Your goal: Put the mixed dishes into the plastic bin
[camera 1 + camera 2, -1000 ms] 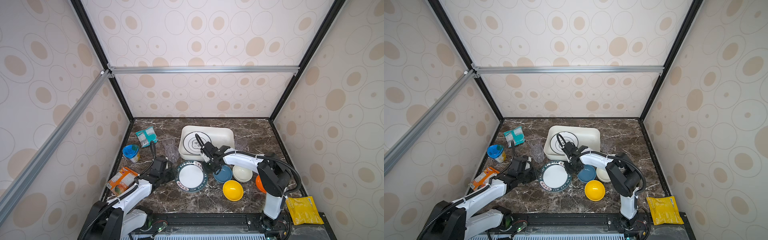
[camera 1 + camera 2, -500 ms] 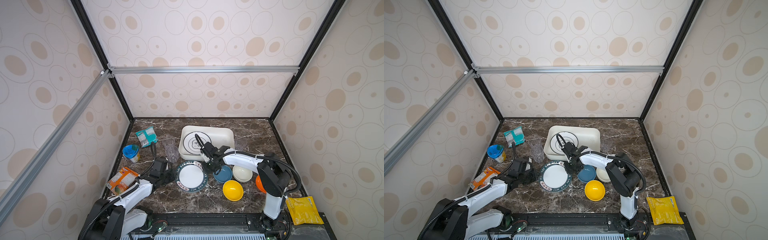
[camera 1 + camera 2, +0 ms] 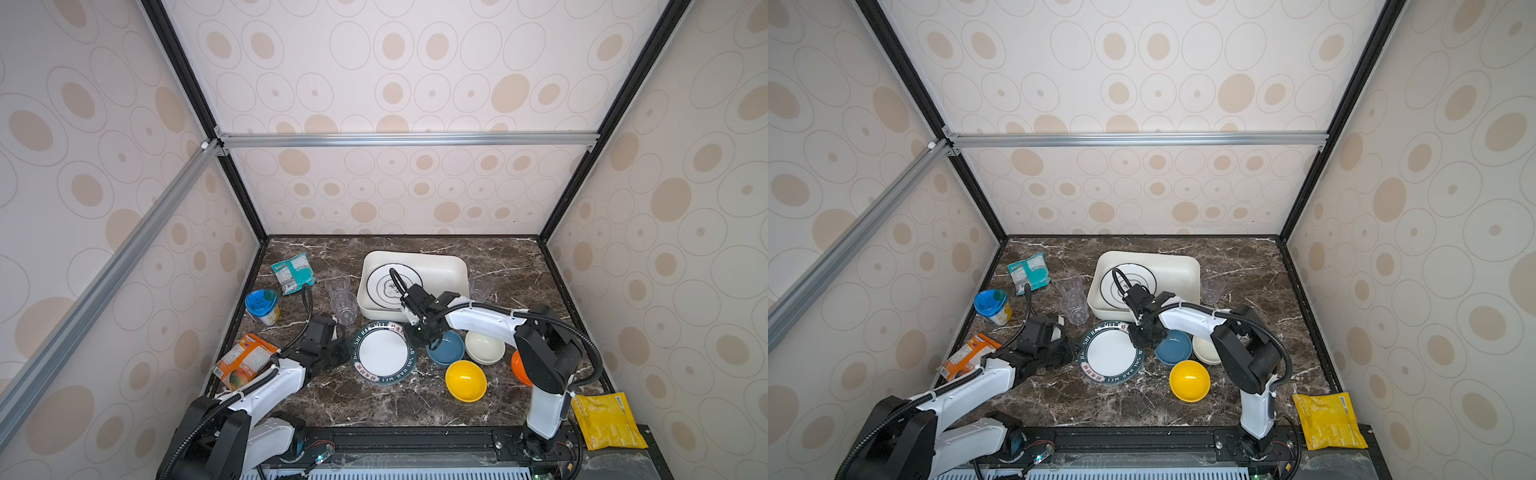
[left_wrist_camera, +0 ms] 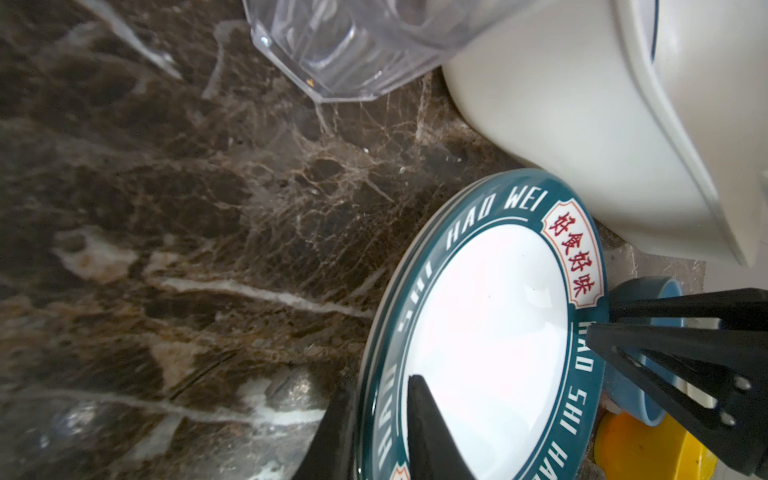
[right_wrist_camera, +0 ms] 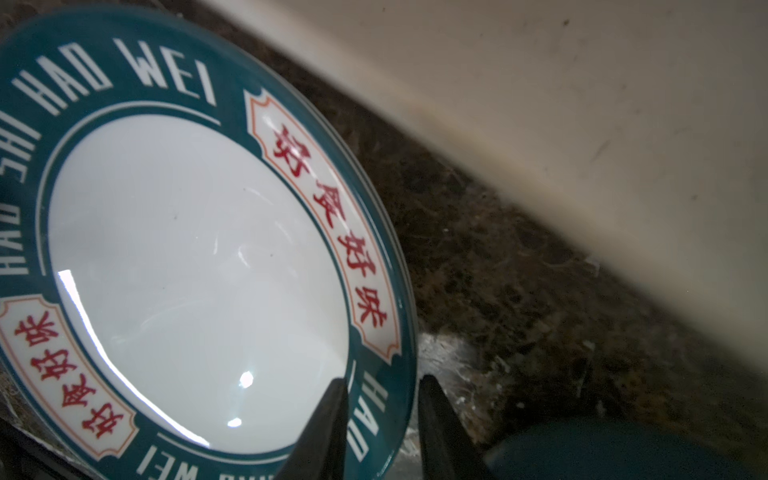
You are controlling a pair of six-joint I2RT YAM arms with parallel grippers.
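Note:
A white plate with a teal rim (image 3: 384,353) (image 3: 1111,353) lies on the marble in front of the plastic bin (image 3: 415,254) (image 3: 1150,254). Another plate (image 3: 390,286) lies in the bin. My left gripper (image 3: 347,353) (image 4: 380,390) is shut on the teal plate's left rim, one finger on top and one underneath. My right gripper (image 3: 419,338) (image 5: 383,380) straddles the opposite rim, open, with a gap beside its outer finger. Blue (image 3: 446,349), cream (image 3: 485,348) and yellow (image 3: 465,380) bowls sit to the right. An orange bowl (image 3: 517,368) is half hidden behind the right arm.
Two clear cups (image 3: 345,305) stand left of the bin and one (image 3: 480,286) stands to its right. A blue-lidded cup (image 3: 262,305), a teal packet (image 3: 293,272) and an orange packet (image 3: 245,361) lie at the left. A yellow packet (image 3: 609,422) lies at the front right.
The right jaws have parted a little at the plate's rim. Both arms and the plate stay where they were.

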